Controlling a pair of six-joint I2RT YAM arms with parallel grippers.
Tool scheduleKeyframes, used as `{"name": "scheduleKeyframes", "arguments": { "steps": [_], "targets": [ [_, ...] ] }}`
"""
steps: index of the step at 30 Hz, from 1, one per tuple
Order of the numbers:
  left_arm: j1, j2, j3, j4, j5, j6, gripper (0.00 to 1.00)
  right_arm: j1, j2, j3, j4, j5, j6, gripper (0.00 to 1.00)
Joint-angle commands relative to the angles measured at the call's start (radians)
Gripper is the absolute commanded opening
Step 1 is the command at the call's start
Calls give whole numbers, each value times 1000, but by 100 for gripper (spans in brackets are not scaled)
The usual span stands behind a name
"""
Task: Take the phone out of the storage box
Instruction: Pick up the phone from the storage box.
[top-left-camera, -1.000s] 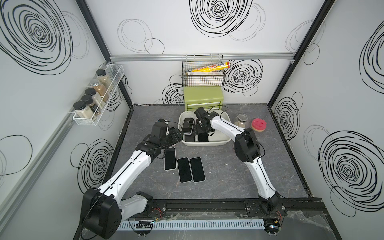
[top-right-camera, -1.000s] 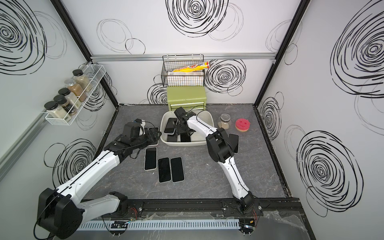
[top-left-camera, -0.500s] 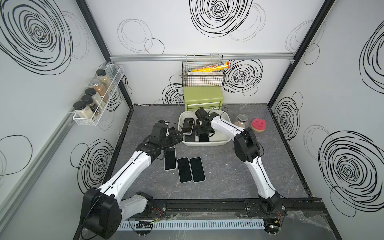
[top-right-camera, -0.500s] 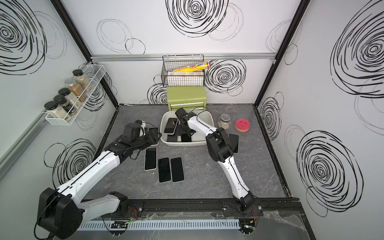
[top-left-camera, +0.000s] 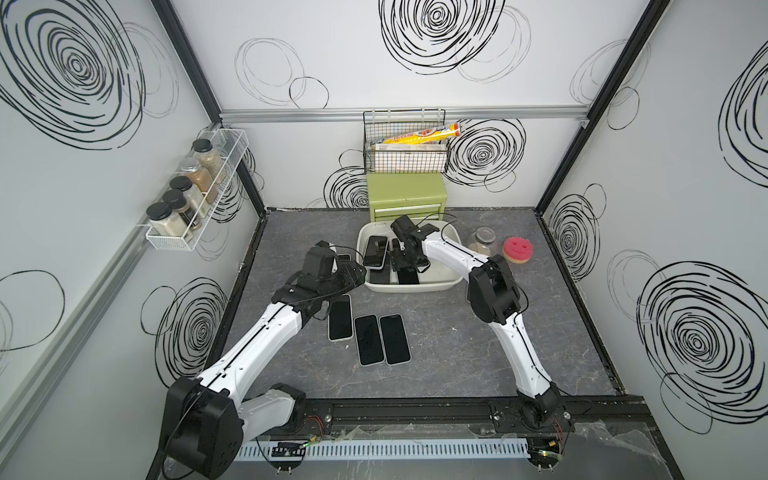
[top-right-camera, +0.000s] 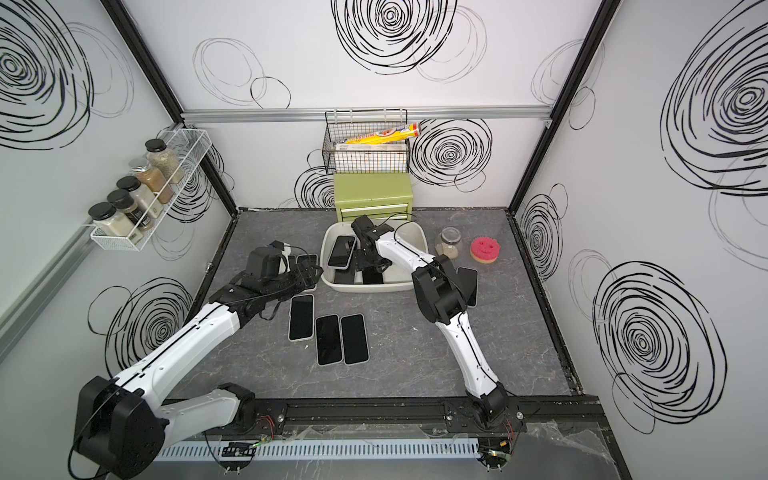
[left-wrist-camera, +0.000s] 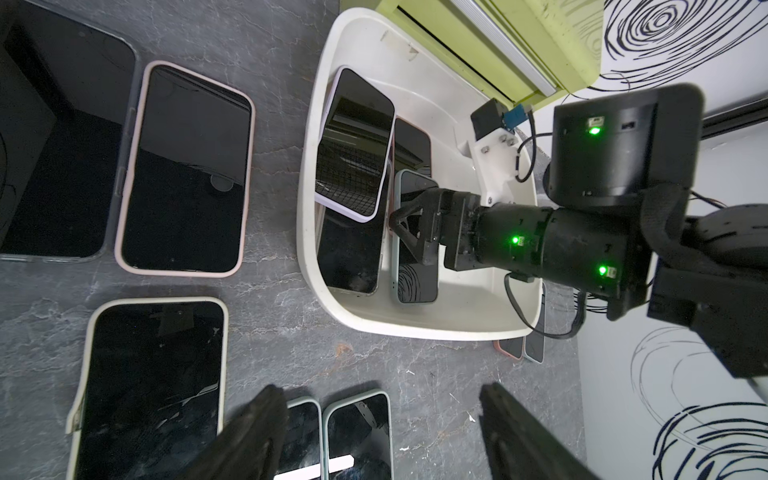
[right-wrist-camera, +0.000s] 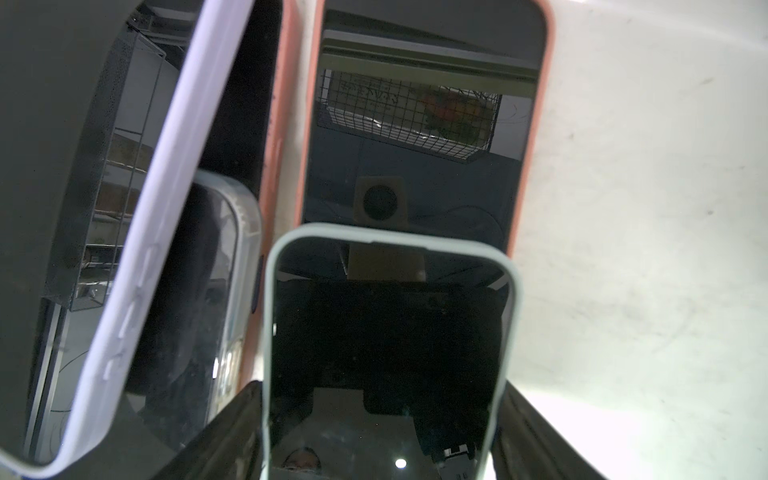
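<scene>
The off-white storage box (top-left-camera: 415, 288) (top-right-camera: 365, 289) sits mid-table with several phones inside. My right gripper (top-left-camera: 405, 262) (right-wrist-camera: 380, 399) reaches down into it and is shut on a mint-cased phone (right-wrist-camera: 386, 332) (left-wrist-camera: 415, 278), one finger against each long edge. Next to that phone lie a pink-cased phone (right-wrist-camera: 419, 124) and a lilac-cased phone (right-wrist-camera: 166, 199) (top-left-camera: 376, 250), the lilac one leaning on the box's left wall. My left gripper (top-left-camera: 353, 276) (left-wrist-camera: 380, 395) hovers open and empty just left of the box, above the table.
Three phones (top-left-camera: 368, 338) lie side by side in front of the box, with more to its left (top-right-camera: 307, 259) and right (top-right-camera: 467, 282). Behind the box stand a green drawer chest (top-left-camera: 407, 195) and a wire basket (top-left-camera: 405, 156). A jar (top-left-camera: 482, 242) and a pink sponge (top-left-camera: 517, 249) sit to the right.
My right gripper has narrowed its jaws onto the mint-cased phone inside the box. The left arm has barely moved.
</scene>
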Motion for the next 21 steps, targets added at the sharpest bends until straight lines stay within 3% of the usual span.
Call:
{"name": "scheduleKeyframes", "arguments": {
  "steps": [1,16,21],
  "targets": [
    [9,-20,-11,55,24,11,79,-10,-3,16,-14,16,9,22],
    [3,-24,-69,156,111,-16,79,-45,-149,26,-84,-16,1,13],
    [-26,-16,-111,269,171,-47,79,-63,-183,30,-91,-72,12,11]
  ]
}}
